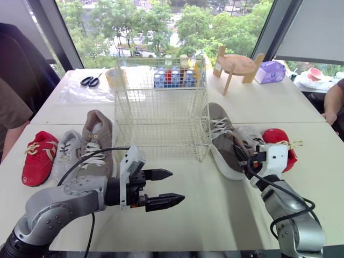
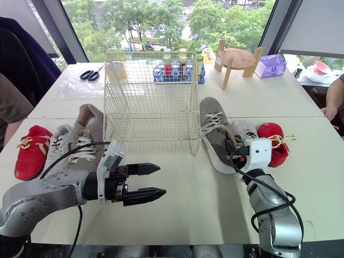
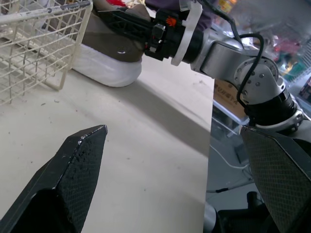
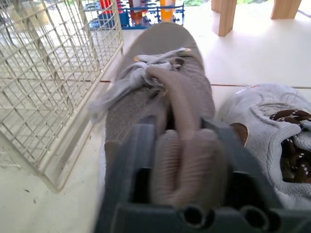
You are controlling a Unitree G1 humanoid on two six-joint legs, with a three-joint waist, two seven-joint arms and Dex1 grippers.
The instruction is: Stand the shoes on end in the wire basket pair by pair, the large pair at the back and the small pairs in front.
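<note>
The empty wire basket (image 1: 161, 107) stands at mid-table. Left of it lie a small red shoe (image 1: 38, 157), a small grey shoe (image 1: 65, 153) and a large brown shoe (image 1: 97, 142). Their mates lie right of it: the large brown shoe (image 1: 220, 137), a small grey shoe (image 1: 250, 135) and a small red shoe (image 1: 279, 141). My right gripper (image 1: 241, 153) is shut on the heel of the right-hand brown shoe (image 4: 160, 97), which rests on the table. In front of the basket my left gripper (image 1: 166, 188) hovers open over bare table, holding nothing.
Behind the basket are a blue crate of bottles (image 1: 174, 76), scissors (image 1: 90, 81), a wooden stand (image 1: 236, 64) and a purple tissue box (image 1: 270, 71). A person sits at the far left (image 1: 13, 80). Another person's arm (image 1: 333, 105) rests at the right edge.
</note>
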